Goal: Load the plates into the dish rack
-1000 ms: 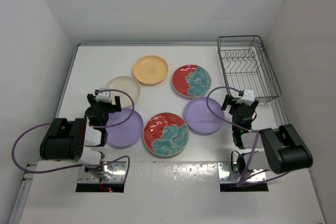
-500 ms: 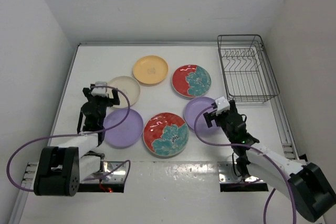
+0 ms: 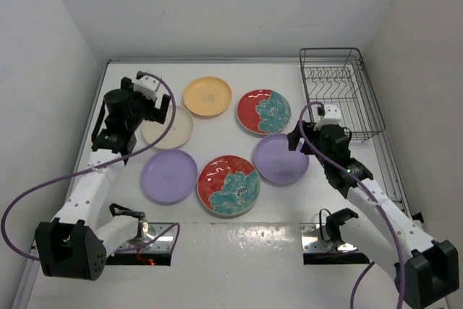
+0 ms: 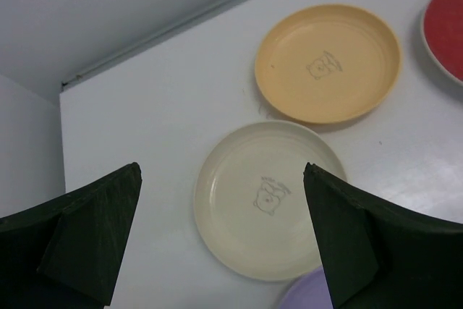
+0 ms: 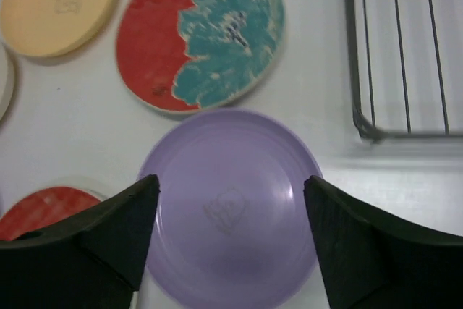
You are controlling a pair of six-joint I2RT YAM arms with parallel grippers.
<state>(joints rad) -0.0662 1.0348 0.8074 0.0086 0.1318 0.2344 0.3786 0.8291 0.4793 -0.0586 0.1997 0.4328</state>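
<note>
Six plates lie flat on the white table: orange-yellow, cream, two red-teal floral and two lilac. The empty dark wire dish rack stands at the far right. My left gripper is open and empty, high above the cream plate. My right gripper is open and empty above the right lilac plate, its jaws spread narrower than the plate. The rack's corner shows in the right wrist view.
White walls close in the table on the left, back and right. A purple cable loops from each arm. The rack sits close to the right wall. The orange-yellow plate lies just beyond the cream one.
Both arms have risen and reached forward. The left gripper moved from the near lilac plate up over the cream plate. The right gripper moved away from the rack toward the right lilac plate.
</note>
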